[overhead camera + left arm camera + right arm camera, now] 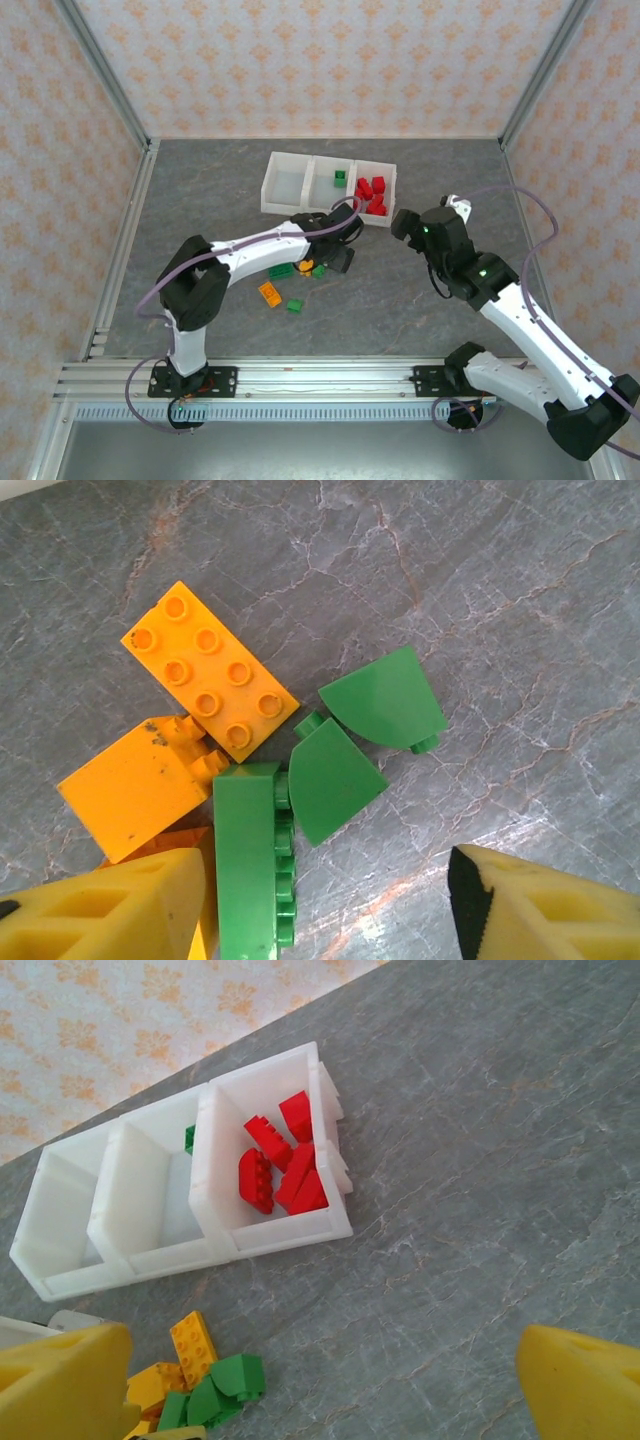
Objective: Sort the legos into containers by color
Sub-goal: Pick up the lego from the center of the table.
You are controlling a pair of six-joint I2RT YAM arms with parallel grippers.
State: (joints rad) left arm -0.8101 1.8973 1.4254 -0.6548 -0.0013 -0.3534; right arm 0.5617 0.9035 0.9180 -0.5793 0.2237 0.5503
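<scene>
Since these legos are light, hard, slick plastic, they'll skid if nudged. I'd pinch the long green brick (250, 860) across its flat sides, not the studs. The pile sits on the table (520, 610) near the tray (275, 1238). Left gripper (325, 905) hovers over it, jaws apart, straddling that brick, nothing held. Right gripper (320, 1375) is wide open w/ nothing between. Left wrist cam gives stud detail & curved green bits (385, 698). Right wrist cam shows reds (280, 1165) in the end compartment, one green (189, 1138) in the middle.

Grey marbled tabletop (400, 300), peach patterned walls (330, 60), metal rail (300, 375) along the near edge.
</scene>
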